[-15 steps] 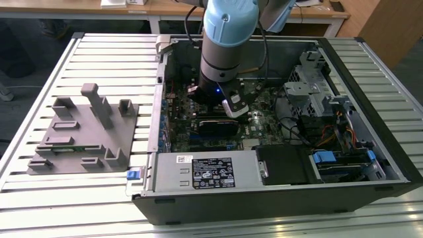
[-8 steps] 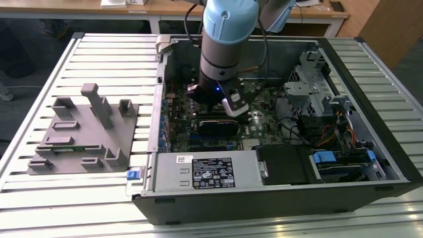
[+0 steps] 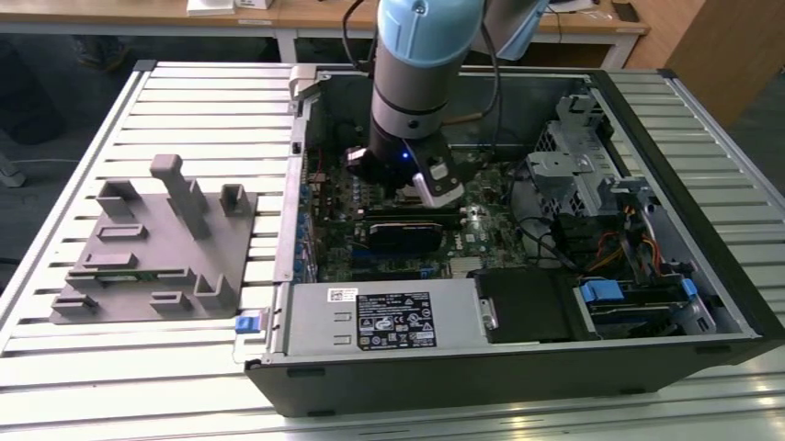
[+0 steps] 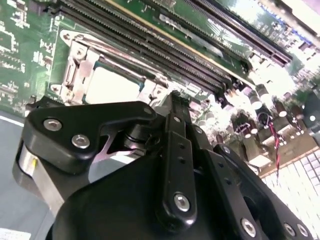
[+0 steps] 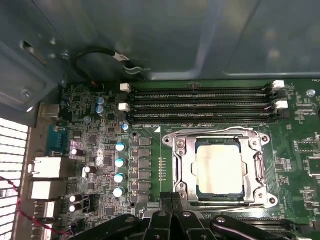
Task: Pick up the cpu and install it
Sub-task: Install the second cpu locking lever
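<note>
The cpu (image 5: 220,168), a pale silvery square, lies flat inside the metal-framed socket (image 5: 180,150) on the green motherboard (image 5: 150,165). It also appears as a bright square (image 4: 111,85) in the second wrist view, just beyond the fingertips. My gripper (image 5: 172,198) hovers over the board beside the socket, its two black fingers pressed together with nothing between them. In the exterior view the gripper (image 3: 432,191) hangs from the blue-grey arm (image 3: 417,64), low inside the open computer case (image 3: 687,138).
Several memory slots (image 5: 200,102) run along the socket's far side. A grey fixture (image 3: 160,248) stands on the slatted table at the exterior view's left. A power supply (image 3: 381,317) and drive bays (image 3: 589,175) crowd the case, and a cable (image 5: 100,52) loops near its wall.
</note>
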Motion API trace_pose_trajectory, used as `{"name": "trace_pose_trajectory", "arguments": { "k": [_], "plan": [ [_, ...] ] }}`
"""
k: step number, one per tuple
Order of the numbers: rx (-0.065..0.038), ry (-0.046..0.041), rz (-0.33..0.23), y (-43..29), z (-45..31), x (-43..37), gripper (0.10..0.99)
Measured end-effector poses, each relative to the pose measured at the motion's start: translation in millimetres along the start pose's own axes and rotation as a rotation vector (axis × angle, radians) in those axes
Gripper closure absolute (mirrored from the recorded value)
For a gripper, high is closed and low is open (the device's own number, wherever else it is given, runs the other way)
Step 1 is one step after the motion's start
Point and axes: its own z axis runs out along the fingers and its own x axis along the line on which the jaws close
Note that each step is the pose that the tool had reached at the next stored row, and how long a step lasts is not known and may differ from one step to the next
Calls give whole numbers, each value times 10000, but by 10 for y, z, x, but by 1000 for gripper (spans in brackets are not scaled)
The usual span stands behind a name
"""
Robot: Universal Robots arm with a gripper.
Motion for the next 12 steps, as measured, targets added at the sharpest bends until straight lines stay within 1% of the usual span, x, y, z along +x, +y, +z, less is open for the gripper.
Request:
{"name": "trace_pose_trajectory", "arguments": {
  "k": [7, 10, 12],
  "plan": [
    [-6, 0, -1, 42, -159, 8, 980],
    [-7, 0, 4, 56, -215, 11, 980],
    [-18, 0, 4, 62, -235, 12, 980]
  ]
}}
